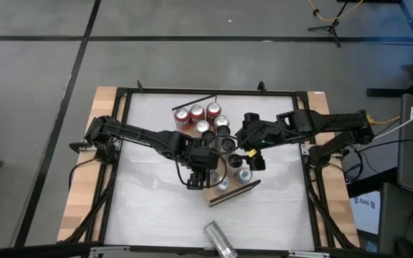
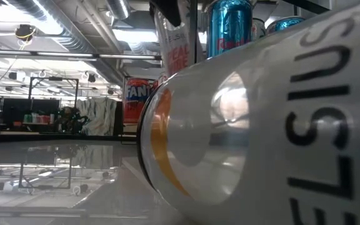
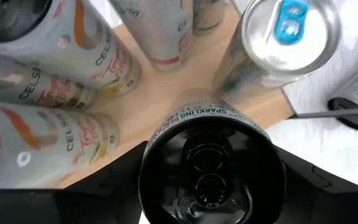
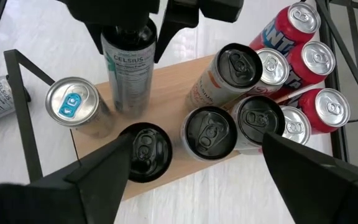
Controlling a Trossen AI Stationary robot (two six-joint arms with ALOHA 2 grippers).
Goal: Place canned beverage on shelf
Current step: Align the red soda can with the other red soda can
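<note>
"CELSIUS" on the black-topped can [image 4: 127, 62], "SPARKLING PEACH" on its rim, "FANTA" on a red can [image 4: 289, 28]

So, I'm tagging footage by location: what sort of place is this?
Probably a robotics lab or workshop: a black-framed white worktable on bare grey floor, exposed silver ceiling ducts, and a black tripod with cabling.
</note>
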